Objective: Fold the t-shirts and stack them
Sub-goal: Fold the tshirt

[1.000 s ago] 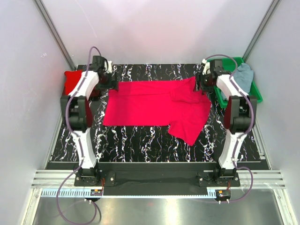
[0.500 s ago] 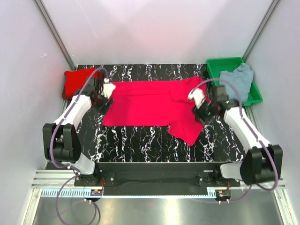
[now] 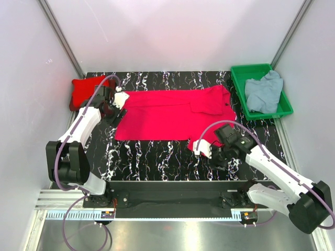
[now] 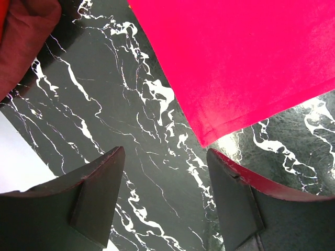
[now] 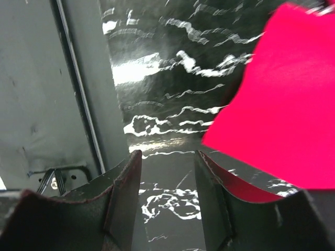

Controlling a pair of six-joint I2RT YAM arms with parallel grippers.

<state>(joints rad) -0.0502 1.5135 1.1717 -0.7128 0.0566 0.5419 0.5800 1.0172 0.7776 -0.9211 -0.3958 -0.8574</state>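
A bright red t-shirt (image 3: 172,114) lies spread flat across the middle of the table. A folded darker red shirt (image 3: 84,91) lies at the far left. A pale grey-blue shirt (image 3: 263,94) sits in the green tray (image 3: 242,73). My left gripper (image 3: 114,109) is open and empty beside the spread shirt's left edge. In the left wrist view it (image 4: 165,178) hovers over bare table just short of the shirt's corner (image 4: 205,141). My right gripper (image 3: 210,155) is open and empty at the shirt's near right sleeve. In the right wrist view it (image 5: 167,172) has the red cloth (image 5: 288,104) to its right.
The table is black marble-patterned (image 3: 152,154). White walls with metal posts close in the left, right and back. The table's front edge and a metal rail (image 5: 78,104) show left of my right gripper. The folded red shirt (image 4: 21,36) is up and left of my left gripper.
My right arm has swung from the shirt's far right corner by the tray to the near right sleeve. My left arm has drawn back from the far left corner and now holds still.
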